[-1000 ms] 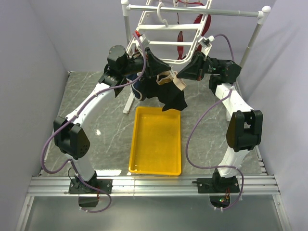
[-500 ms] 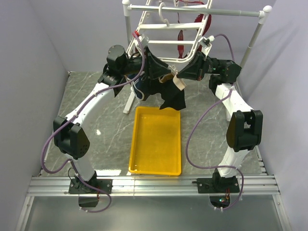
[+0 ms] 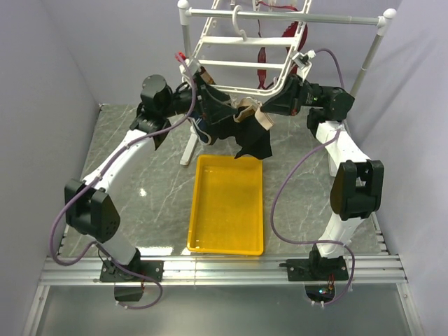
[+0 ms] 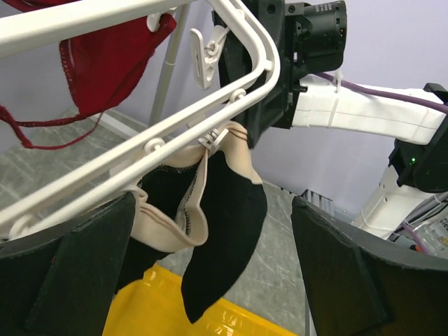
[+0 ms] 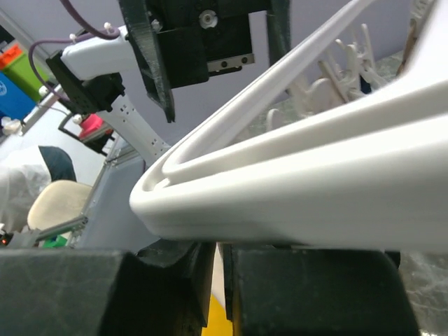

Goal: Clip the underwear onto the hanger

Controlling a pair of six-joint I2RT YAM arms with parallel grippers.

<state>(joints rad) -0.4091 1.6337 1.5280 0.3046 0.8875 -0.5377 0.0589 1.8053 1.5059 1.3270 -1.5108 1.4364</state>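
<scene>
Cloth of the underwear (image 3: 250, 143) is hanging from the near end of the hanger (image 3: 238, 63), above the far edge of the yellow tray (image 3: 227, 210) that is sitting on the tabletop (image 3: 140, 175). In the left wrist view the tan waistband (image 4: 168, 231) is looping down just under the hanger's lower bar. Its upper edge is meeting that bar at a small white fitting, and one black leg is dangling below. Whether a clip is actually biting the band there I cannot tell.

The left claw (image 4: 213, 210) is standing wide, its fingers (image 4: 70, 273) sitting on either side of the garment and gripping nothing. The right claw (image 5: 222, 273) is reaching in from the opposite side, just under the hanger's curved corner, with its tip right beside the waistband in the overhead view. Its fingers are showing only a thin slit between them, and I cannot tell whether anything is pinched there.

A spare white clip (image 4: 204, 56) is dangling from the hanger's upper bar. A red garment (image 4: 105, 63) is draping from the hanger farther back. Dark blue cloth with white trim (image 3: 201, 129) is hanging beside the underwear, on the left arm's side. The hanger itself is hanging by its hook from the white pole stand (image 3: 315, 18).
</scene>
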